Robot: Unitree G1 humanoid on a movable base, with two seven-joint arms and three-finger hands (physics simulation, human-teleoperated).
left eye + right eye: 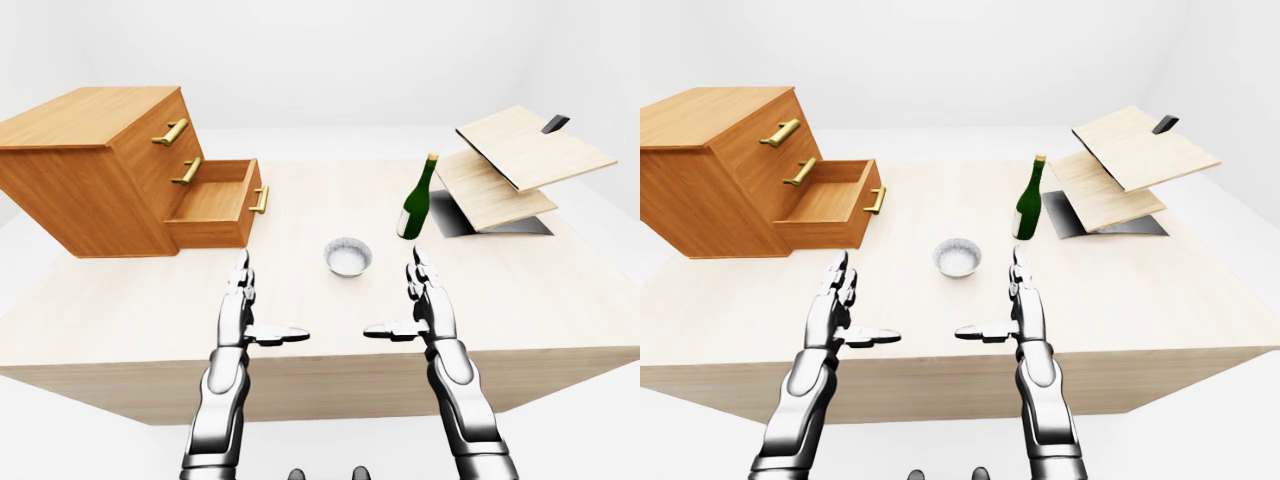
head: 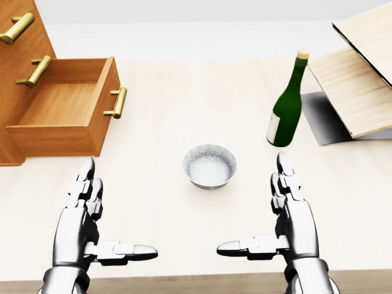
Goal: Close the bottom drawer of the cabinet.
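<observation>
A wooden cabinet (image 1: 90,170) with brass handles stands at the upper left of the table. Its bottom drawer (image 2: 67,113) is pulled out and shows an empty inside; the brass handle (image 2: 117,102) faces right. The two upper drawers sit flush. My left hand (image 2: 98,214) hovers open over the table, below the drawer and apart from it, fingers straight and thumb pointing right. My right hand (image 2: 269,211) mirrors it at the lower right, also open and holding nothing.
A small grey bowl (image 2: 210,165) sits between my hands. A green bottle (image 2: 286,107) stands upright above my right hand. Stacked pale wooden boards (image 1: 510,165) lean over a dark mat at the upper right. The table edge (image 1: 320,365) runs below my wrists.
</observation>
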